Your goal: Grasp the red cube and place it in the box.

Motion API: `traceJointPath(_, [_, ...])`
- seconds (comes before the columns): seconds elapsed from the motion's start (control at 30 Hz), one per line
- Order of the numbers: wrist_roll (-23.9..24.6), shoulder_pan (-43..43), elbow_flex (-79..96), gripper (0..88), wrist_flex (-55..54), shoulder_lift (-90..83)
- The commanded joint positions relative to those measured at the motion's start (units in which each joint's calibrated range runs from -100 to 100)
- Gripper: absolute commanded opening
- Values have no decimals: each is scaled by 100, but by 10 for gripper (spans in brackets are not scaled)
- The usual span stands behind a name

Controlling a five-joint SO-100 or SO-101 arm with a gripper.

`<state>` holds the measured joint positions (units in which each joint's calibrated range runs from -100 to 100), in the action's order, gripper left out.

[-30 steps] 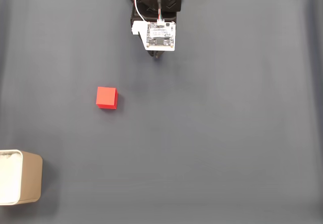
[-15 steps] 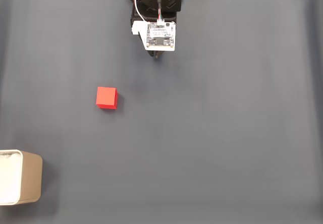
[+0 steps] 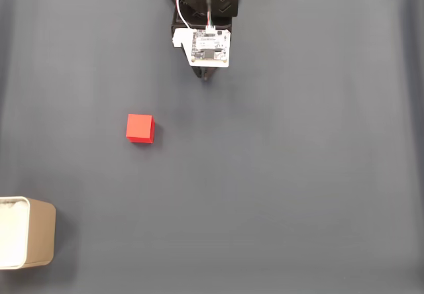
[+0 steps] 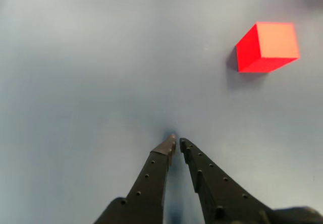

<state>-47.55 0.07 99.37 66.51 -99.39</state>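
Note:
The red cube [image 3: 140,128] rests on the grey mat, left of centre in the fixed view, and sits at the upper right in the wrist view [image 4: 266,46]. At the lower left corner stands the beige box [image 3: 40,233] with its white lining, cut off by the frame edge. My gripper [image 3: 208,77] is at the top centre, under the arm's white circuit board, well away from the cube. In the wrist view the gripper [image 4: 176,143] points at bare mat, its two black fingers nearly touching and holding nothing.
The arm's black body [image 3: 205,2] occupies the top centre of the fixed view. A dark grey mat [image 3: 298,175] covers the whole table, with a white strip along its far edge.
The gripper's fingertips have shifted very slightly lower in the fixed view. Cube and box have not moved.

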Motion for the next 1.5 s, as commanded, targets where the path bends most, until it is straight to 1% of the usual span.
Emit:
traceJointPath(0.0, [-20,35,-128,0,-323,-26])
traceJointPath(0.33, [-5,35,-1114,0,-831,537])
traceJointPath(0.53, [-39,42,-1825,0,-954,788])
traceJointPath(0.57, [-112,135,-2355,0,-905,1040])
traceJointPath(0.93, [-298,724,-3650,2,-831,2184])
traceJointPath(1.13, [-454,1143,-3924,2,-725,2496])
traceJointPath(1.47, [-904,2038,-4608,9,-274,3310])
